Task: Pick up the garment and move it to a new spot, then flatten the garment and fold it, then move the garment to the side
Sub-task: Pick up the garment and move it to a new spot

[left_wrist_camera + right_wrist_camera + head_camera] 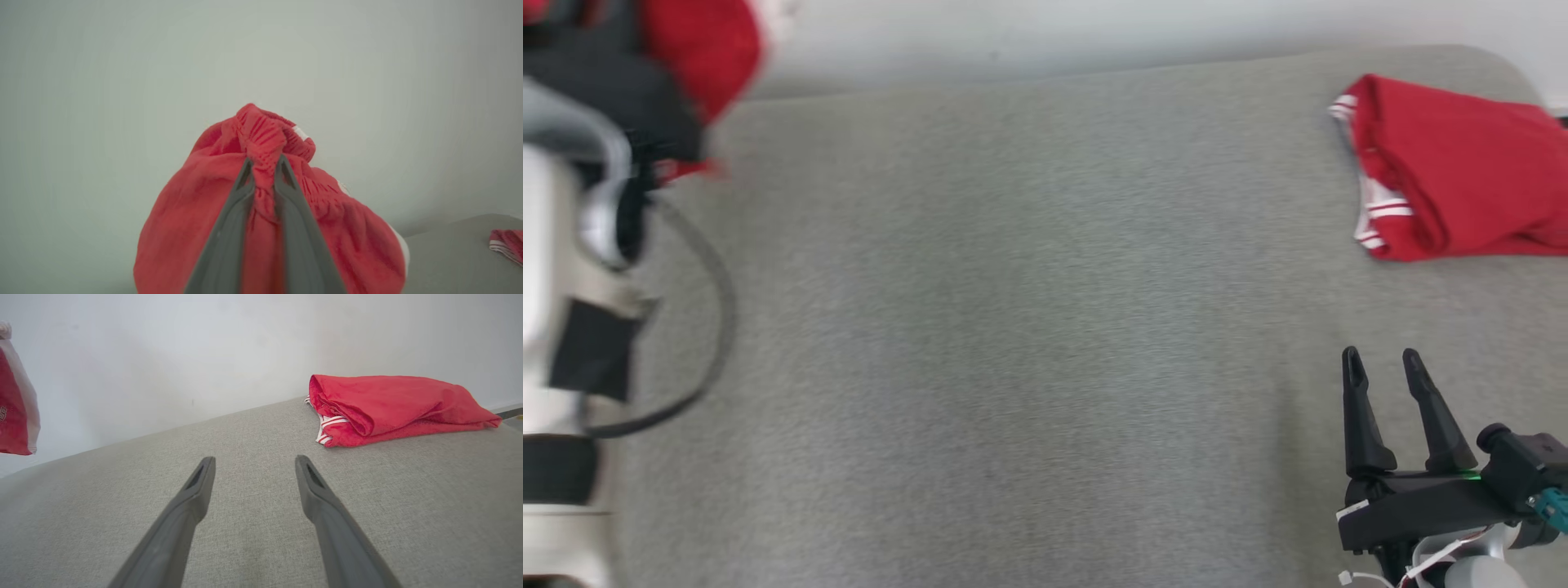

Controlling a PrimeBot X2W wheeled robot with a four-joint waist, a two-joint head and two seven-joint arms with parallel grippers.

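A red garment [196, 220] with a gathered elastic waistband hangs bunched in the air. My left gripper [264, 173] is shut on that waistband. In the head view the same garment [707, 49] shows blurred at the top left, above the table's far left edge. From the right wrist view the garment [14, 408] hangs at the left edge with a white side panel showing. My right gripper [1382, 359] rests low over the table's near right part, open, with nothing between its fingers [196, 486].
A second red garment [1454, 171] with white stripes lies folded at the far right of the grey padded table [1029, 327]. My pale left forearm [556, 269] and a looping dark cable [719, 327] fill the left side. A pale wall stands behind the table.
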